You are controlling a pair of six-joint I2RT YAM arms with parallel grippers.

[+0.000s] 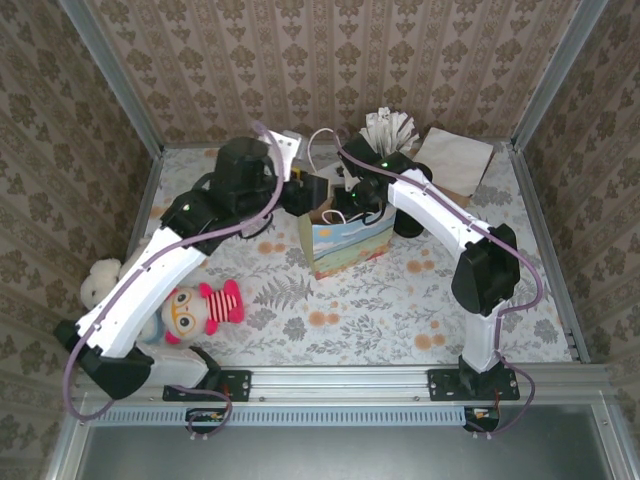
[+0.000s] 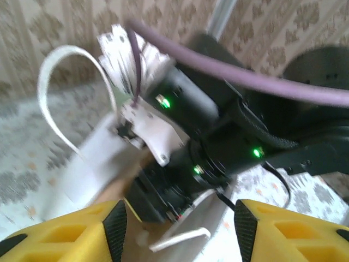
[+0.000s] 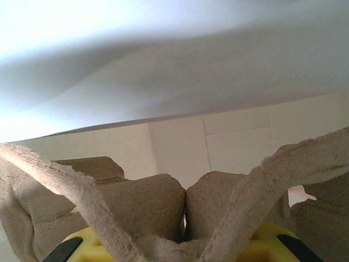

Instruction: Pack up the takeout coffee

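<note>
Nearest my bases, on the left of the flowered worktop [image 1: 400, 310], lie a red-and-pink plush doll [image 1: 203, 305] and, beside it at the edge, a white plush animal [image 1: 100, 280]. Farther in, at the middle, the gift bag [image 1: 350, 247] stands upright with its mouth open, and both my arms bend over it. My right tool [image 1: 353, 205] is down in the bag's mouth. From its wrist I see a grey-brown pulp cup carrier [image 3: 136, 207] folded up between my yellow fingers [image 3: 90, 243], against the bag's white inner wall. The carrier hides the tips, but that tool is clamped on it. My left tool [image 2: 177, 224] hangs just left of the bag's rim, released, its black pads [image 2: 116, 221] well apart with nothing between them. It faces my right wrist and the bag's white handle [image 2: 70, 50]. Where the takeout coffee is I cannot tell. A dark shape [image 1: 410, 225] sits just right of the bag under my right arm, too hidden to name. At the far edge stand a green cup of white paper-wrapped sticks [image 1: 390, 128] and a brown paper stack [image 1: 455, 158].
</note>
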